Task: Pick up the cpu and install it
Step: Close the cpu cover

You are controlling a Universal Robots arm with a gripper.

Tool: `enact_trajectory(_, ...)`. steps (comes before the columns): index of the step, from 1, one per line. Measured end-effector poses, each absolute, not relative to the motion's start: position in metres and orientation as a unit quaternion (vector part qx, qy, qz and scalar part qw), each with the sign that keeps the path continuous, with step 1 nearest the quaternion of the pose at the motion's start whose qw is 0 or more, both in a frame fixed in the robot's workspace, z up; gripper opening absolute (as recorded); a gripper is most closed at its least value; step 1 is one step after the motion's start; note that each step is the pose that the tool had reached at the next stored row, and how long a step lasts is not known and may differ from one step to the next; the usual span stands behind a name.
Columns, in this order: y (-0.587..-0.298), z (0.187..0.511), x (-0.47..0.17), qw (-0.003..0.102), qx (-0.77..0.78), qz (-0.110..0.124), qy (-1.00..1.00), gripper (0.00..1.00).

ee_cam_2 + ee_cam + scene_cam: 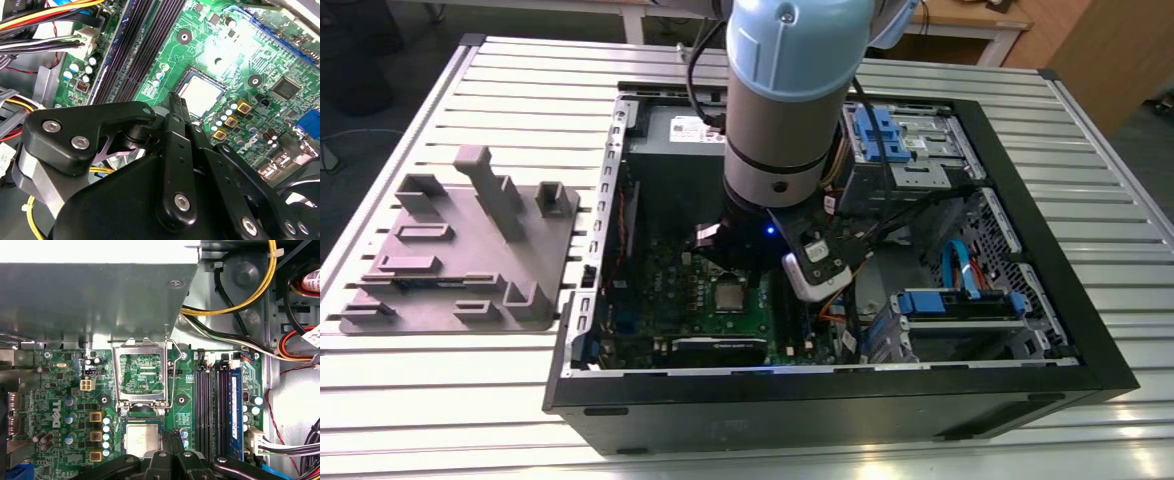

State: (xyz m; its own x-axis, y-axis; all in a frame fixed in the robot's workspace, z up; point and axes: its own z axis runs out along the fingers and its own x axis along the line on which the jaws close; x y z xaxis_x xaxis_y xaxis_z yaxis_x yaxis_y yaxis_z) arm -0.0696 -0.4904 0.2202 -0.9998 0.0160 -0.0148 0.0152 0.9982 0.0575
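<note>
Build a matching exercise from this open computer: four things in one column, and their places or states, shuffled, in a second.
Column one
1. small flat silver-grey square cpu
2. open rectangular silver metal socket frame
3. grey moulded plastic tray
4. blue plastic drive bracket

Column two
A. on the slatted metal table, outside the black computer case, at the exterior view's left
B. lying in the socket on the green motherboard
C. swung open, off the socket
D. inside the case, at the exterior view's right

Pairs: 1-B, 2-C, 3-A, 4-D
</note>
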Motion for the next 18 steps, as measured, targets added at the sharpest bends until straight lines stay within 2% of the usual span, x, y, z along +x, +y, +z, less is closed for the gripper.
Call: enact_trajectory(18,-0.4872,0.2199,-0.0665,0.008,0.008,0.029,1.0,0.1)
